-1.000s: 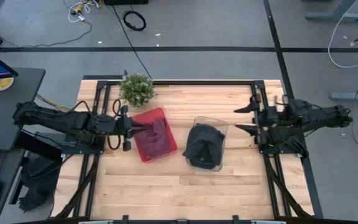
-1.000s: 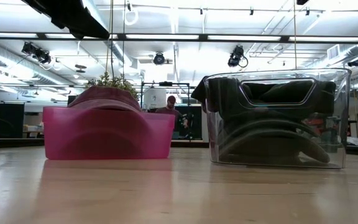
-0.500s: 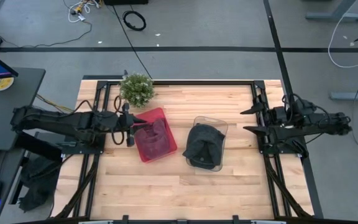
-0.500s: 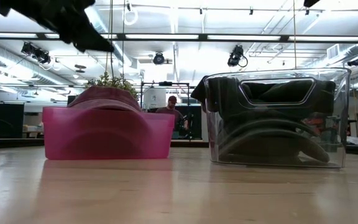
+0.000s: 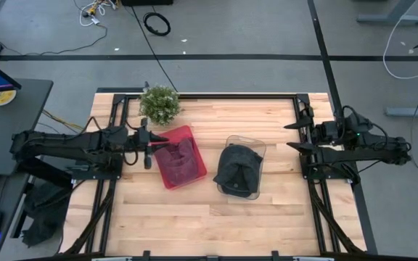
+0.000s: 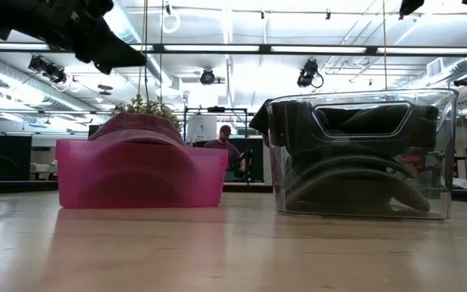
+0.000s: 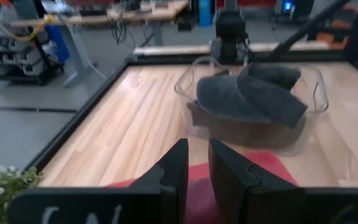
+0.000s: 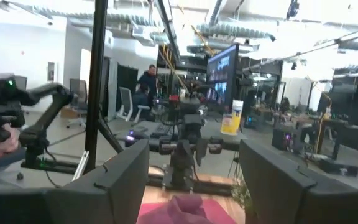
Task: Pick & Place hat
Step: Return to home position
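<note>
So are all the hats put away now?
Looks so. The black cap sits in the clear plastic bin, and a maroon cap lies in the red plastic bin. The left gripper and right gripper hold nothing, near the wooden table sides. No loose cap shows; only parking the arms seems left.

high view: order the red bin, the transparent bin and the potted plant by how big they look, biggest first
1. red bin and transparent bin: their footprints look much alike, so I won't rank one over the other
2. potted plant: clearly the smallest
</note>
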Robot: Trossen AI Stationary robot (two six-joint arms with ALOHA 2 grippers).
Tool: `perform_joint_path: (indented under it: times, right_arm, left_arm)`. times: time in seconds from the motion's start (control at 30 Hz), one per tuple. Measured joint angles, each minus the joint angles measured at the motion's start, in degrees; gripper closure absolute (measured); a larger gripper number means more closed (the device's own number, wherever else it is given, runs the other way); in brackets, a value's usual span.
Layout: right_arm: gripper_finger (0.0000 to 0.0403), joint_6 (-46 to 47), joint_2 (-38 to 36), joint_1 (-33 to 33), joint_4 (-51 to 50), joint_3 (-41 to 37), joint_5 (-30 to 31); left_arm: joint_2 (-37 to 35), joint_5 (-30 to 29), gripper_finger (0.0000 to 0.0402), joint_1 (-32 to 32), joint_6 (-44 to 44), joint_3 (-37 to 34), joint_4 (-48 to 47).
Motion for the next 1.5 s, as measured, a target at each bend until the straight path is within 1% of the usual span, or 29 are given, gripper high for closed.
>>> perform_joint_path:
  times: [0.07, 0.2, 0.3, 0.37, 0.47, 0.63, 0.87, 1.13, 1.5]
  right_arm:
    - [0.0150, 0.00, -1.32, 0.00, 2.09, -1.15, 0.01]
    - [0.0150, 0.16, -4.17, 0.00, 10.16, -6.43, 0.17]
    - [0.0150, -1.10, -5.79, 0.00, 14.72, -9.64, 1.38]
    - [0.0150, -1.42, -6.76, 0.00, 16.57, -10.59, 2.11]
    - [0.0150, -1.51, -7.94, 0.00, 17.17, -11.10, 2.14]
    - [0.0150, -0.88, -9.08, 0.00, 15.41, -11.12, 2.06]
    - [0.0150, -1.96, -9.08, 0.02, 17.15, -11.34, 0.36]
    - [0.0150, -1.44, -9.08, 0.02, 28.64, -17.05, 0.20]
    - [0.0150, -0.84, -9.08, 0.02, 29.48, -17.20, 0.20]
  left_arm:
    - [-2.43, -0.09, 0.0335, -0.02, 0.00, -1.27, 1.00]
    - [-7.54, -0.17, 0.0335, -0.02, 0.85, -3.73, 2.66]
    - [-11.44, -0.18, 0.0335, -0.07, 1.04, -5.55, 3.24]
    - [-14.10, 0.02, 0.0335, -0.07, 1.05, -7.07, 5.80]
    - [-18.50, 1.12, 0.0335, -0.07, 2.08, -9.22, 8.09]
    - [-25.17, 1.29, 0.0335, -0.07, 2.26, -12.46, 8.04]
    - [-32.16, 0.90, 0.0335, -0.07, 2.47, -15.42, 8.12]
    - [-36.43, 0.71, 0.0335, -0.07, 2.27, -16.83, 7.92]
    - [-36.53, 0.70, 0.0335, -0.07, 2.44, -16.83, 8.33]
